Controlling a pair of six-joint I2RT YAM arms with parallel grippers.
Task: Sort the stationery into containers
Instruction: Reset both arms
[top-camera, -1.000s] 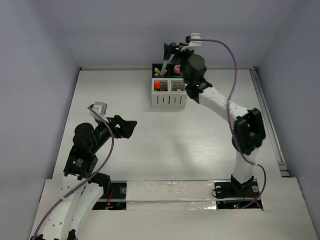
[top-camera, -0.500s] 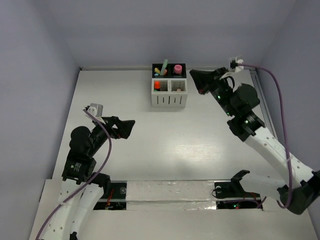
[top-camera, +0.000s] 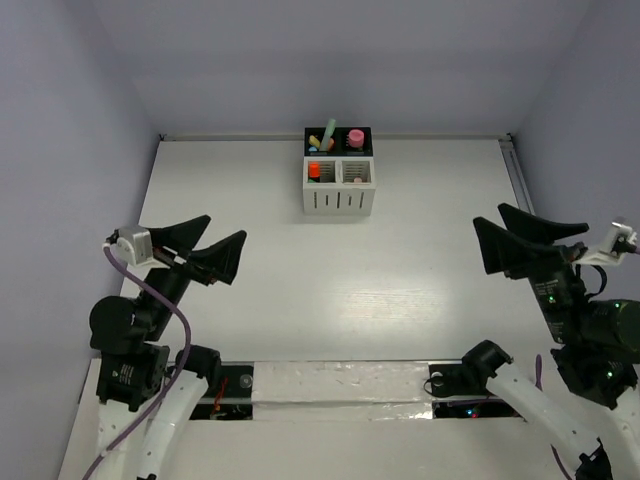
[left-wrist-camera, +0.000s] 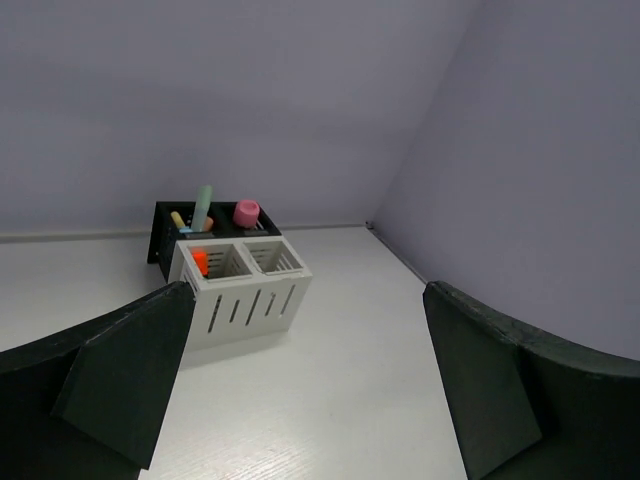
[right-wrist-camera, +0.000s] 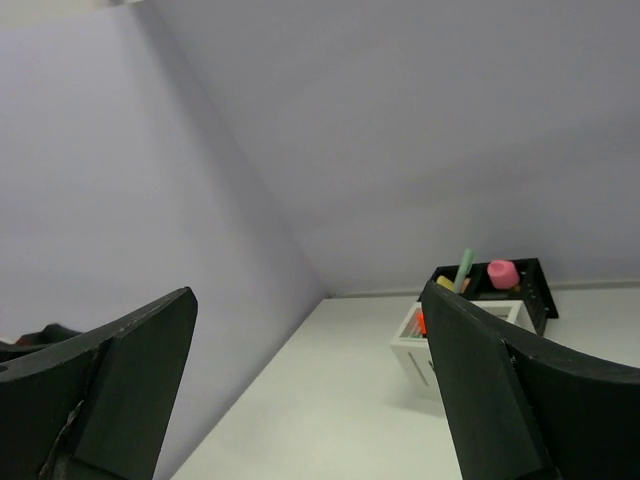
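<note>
The desk organizer (top-camera: 339, 195) stands at the table's far middle, two white slatted compartments in front, two black ones behind. It holds an orange highlighter (top-camera: 314, 171), a green one (top-camera: 329, 131), a yellow one (top-camera: 315, 138) and a short, thick pink cylinder (top-camera: 356, 137). It also shows in the left wrist view (left-wrist-camera: 243, 303) and the right wrist view (right-wrist-camera: 415, 352). My left gripper (top-camera: 201, 248) is open and empty, raised over the near left. My right gripper (top-camera: 520, 238) is open and empty, raised over the near right. No loose stationery shows on the table.
Purple walls close the table (top-camera: 330, 280) on three sides. A metal rail (top-camera: 528, 215) runs along the right edge. The arm bases sit at either end of a taped strip (top-camera: 340, 382) at the near edge.
My right arm has pulled back from above the organizer to the near right, gripper open. My left arm has drawn back and up toward the near left.
</note>
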